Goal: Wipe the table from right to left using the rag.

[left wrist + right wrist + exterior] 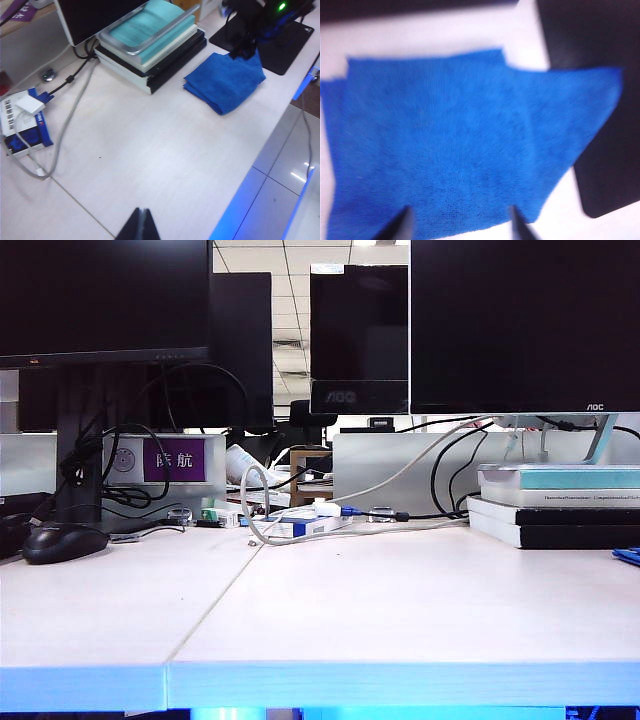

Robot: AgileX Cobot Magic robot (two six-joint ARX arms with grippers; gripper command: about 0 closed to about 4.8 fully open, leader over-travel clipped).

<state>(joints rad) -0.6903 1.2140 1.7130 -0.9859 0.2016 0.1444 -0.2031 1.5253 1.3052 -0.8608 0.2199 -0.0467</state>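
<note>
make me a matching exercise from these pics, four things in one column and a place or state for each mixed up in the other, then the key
Things
1. fuzzy bright blue rag
2. black computer mouse
3. right hand
4. left hand

Places or states
A. fingers apart, right over the cloth
B. fingers together, over bare pale wood-grain table
C. far left of the table, near a monitor stand
D. folded, next to the stack of books

Pairs: 1-D, 2-C, 3-A, 4-B

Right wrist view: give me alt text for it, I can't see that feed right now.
The right hand hovers with its fingers apart just over the blue rag, which lies folded on the pale table. One corner of the rag overlaps a black pad beside it. The picture is slightly blurred.
</note>
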